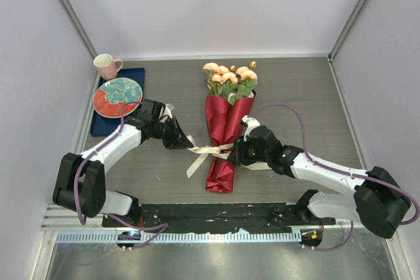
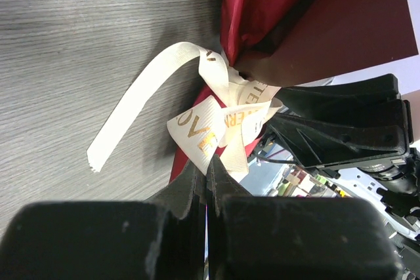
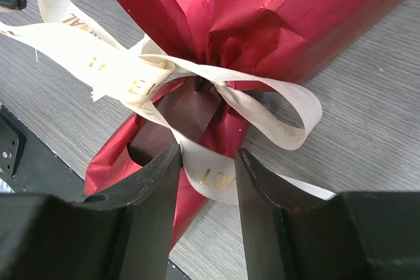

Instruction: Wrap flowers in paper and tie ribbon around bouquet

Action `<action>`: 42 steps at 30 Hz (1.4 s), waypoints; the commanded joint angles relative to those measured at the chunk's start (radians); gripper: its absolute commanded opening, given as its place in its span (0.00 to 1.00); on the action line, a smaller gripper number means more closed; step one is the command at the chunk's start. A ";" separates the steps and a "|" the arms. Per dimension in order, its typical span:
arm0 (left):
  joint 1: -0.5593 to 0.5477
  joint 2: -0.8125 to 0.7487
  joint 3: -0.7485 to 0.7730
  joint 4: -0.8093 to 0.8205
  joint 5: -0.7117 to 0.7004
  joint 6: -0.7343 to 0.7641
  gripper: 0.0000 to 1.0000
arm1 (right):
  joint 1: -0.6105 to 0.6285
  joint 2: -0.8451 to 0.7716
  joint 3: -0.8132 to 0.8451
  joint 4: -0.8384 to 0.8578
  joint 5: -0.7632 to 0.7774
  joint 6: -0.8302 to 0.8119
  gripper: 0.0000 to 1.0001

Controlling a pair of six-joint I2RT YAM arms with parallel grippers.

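Observation:
The bouquet lies on the table: pink-peach flowers [image 1: 230, 77] at the far end, red paper [image 1: 223, 122] wrapped around the stems. A cream ribbon [image 1: 207, 152] with gold lettering is knotted round the paper's narrow waist. My left gripper [image 1: 187, 141] is just left of the knot, shut on a strand of ribbon [image 2: 197, 129] pinched at its fingertips [image 2: 209, 165]. A loose tail curls away over the wood. My right gripper [image 3: 207, 162] is on the right of the knot, its jaws apart. A ribbon strand [image 3: 216, 175] lies across the gap, and a loop [image 3: 289, 109] rests on the table.
A pink mug [image 1: 106, 65] and a red-and-teal plate [image 1: 118, 96] sit on a dark blue tray [image 1: 105, 124] at the back left. A black base strip [image 1: 216, 213] runs along the near edge. White walls enclose the table on three sides.

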 commanded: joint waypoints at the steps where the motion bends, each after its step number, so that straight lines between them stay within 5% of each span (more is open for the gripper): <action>1: -0.005 -0.032 -0.002 -0.007 0.003 0.012 0.00 | 0.007 -0.050 -0.005 0.024 -0.002 -0.007 0.46; 4: -0.005 -0.037 -0.012 -0.009 -0.006 0.015 0.00 | 0.007 -0.065 -0.009 0.027 0.010 -0.001 0.37; 5: -0.005 -0.040 -0.016 -0.012 -0.011 0.015 0.00 | 0.005 -0.059 -0.007 0.030 0.010 -0.001 0.27; 6: -0.003 -0.046 -0.025 -0.015 -0.019 0.017 0.00 | 0.005 -0.053 -0.002 0.033 0.007 0.003 0.00; 11: -0.011 -0.115 -0.065 -0.044 -0.111 0.017 0.03 | 0.005 0.011 0.024 0.103 -0.038 0.084 0.00; 16: -0.089 -0.162 -0.067 -0.120 -0.176 0.031 0.27 | 0.005 0.048 0.039 0.108 -0.031 0.114 0.00; 18: -0.138 -0.190 -0.003 -0.202 -0.343 0.060 0.44 | 0.005 0.048 0.042 0.105 -0.045 0.114 0.00; 24: -0.194 -0.238 0.172 -0.305 -0.556 0.146 0.49 | 0.005 0.018 0.042 0.080 -0.053 0.130 0.01; 31: -0.258 -0.052 0.336 -0.086 -0.219 0.307 0.45 | 0.005 0.011 0.025 0.102 -0.064 0.157 0.11; 38: -0.375 0.256 0.588 -0.176 -0.131 0.494 0.47 | 0.007 -0.025 -0.033 0.151 -0.061 0.200 0.29; 42: -0.439 0.373 0.688 -0.291 -0.186 0.616 0.50 | 0.005 -0.052 -0.054 0.151 -0.064 0.193 0.23</action>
